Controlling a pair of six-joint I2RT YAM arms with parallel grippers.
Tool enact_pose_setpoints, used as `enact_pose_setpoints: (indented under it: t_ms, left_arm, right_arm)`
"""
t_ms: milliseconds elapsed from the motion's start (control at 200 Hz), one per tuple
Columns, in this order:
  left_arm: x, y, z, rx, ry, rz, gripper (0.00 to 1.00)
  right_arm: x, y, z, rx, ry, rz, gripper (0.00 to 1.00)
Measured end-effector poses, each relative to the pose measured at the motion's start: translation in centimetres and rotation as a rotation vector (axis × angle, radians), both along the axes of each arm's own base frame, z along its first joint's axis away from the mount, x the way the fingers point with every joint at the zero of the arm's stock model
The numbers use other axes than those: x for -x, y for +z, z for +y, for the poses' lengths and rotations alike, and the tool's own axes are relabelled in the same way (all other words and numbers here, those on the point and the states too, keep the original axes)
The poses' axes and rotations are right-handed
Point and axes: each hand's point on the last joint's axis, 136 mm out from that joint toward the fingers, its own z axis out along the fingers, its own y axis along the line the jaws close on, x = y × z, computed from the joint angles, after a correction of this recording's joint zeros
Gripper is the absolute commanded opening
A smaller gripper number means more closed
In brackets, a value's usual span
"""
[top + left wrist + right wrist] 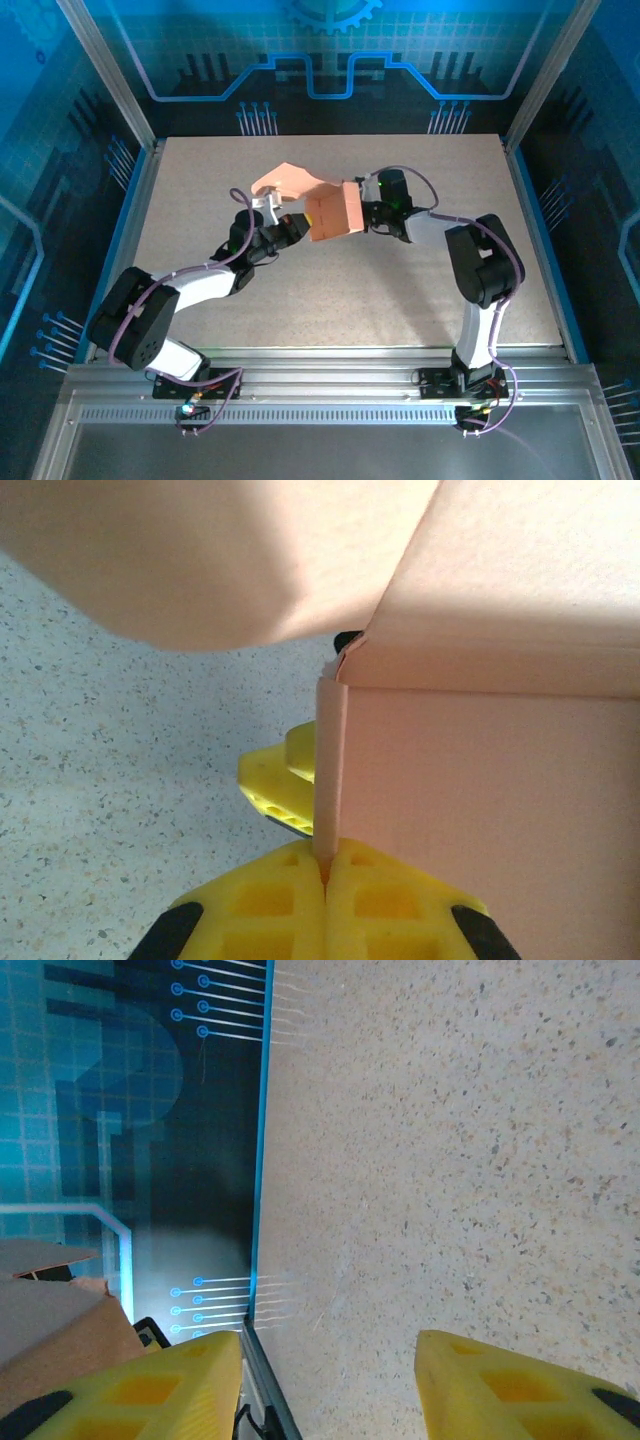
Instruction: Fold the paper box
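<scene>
Your left gripper (326, 862) is pressed together on a thin upright edge of the box (335, 212). Its yellow fingers (270, 910) meet on the cardboard with no gap, which makes this arm the anchor. Pinching a narrow edge rather than a broad panel probably leaves the rest of the box free to hinge along its creases while the body stays put. The box sits between the two arms over the middle of the tabletop (350, 310), a little toward the far side, and you cannot tell whether its lower edge touches the surface. A large rounded flap (288, 180) spreads out from the box toward the far left, above the left gripper. It lies open and unfolded, so the folding looks far from done. Just beside the right side of the box is your right gripper (330, 1355), its fingers spread with nothing but bare tabletop between them. In the right wrist view a corner of the box lies off to the lower left, outside the fingers, so this arm holds nothing. It seems placed there as the free working hand, close enough to push or catch a panel while the left holds firm. Watch the pinch, since thin cardboard may buckle or slip if the right side pushes hard.
</scene>
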Motion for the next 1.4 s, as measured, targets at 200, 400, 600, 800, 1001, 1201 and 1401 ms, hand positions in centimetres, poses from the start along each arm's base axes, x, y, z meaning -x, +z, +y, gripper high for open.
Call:
enact_pose_setpoints:
  t_ms: [200,400,600,800,1001,1201,1401]
  left_arm:
    - [-0.2,0.0,0.2,-0.018,0.018,-0.017,0.00]
    - [-0.3,-0.7,0.3,-0.054,0.048,-0.006,0.00]
    - [-0.5,-1.9,1.1,-0.097,0.096,0.040,0.00]
    - [-0.7,-3.3,2.2,-0.140,0.152,0.086,0.00]
    - [-0.6,-5.3,3.5,-0.201,0.207,0.150,0.00]
    - [-0.4,-6.5,4.0,-0.228,0.223,0.188,0.00]
    - [0.1,-5.4,4.2,-0.237,0.213,0.172,0.00]
  right_arm:
    - [0.1,0.4,0.4,-0.010,0.011,-0.025,0.46]
    - [0.0,0.3,0.8,0.023,-0.022,-0.047,0.41]
    - [-0.3,-0.9,1.5,0.097,-0.103,-0.043,0.38]
    - [-0.3,-2.2,2.5,0.171,-0.205,-0.006,0.37]
    - [0.0,-3.6,3.8,0.298,-0.287,0.022,0.37]
    - [0.3,-4.8,3.9,0.338,-0.323,0.053,0.38]
    - [1.7,-6.5,2.0,0.340,-0.297,0.103,0.49]
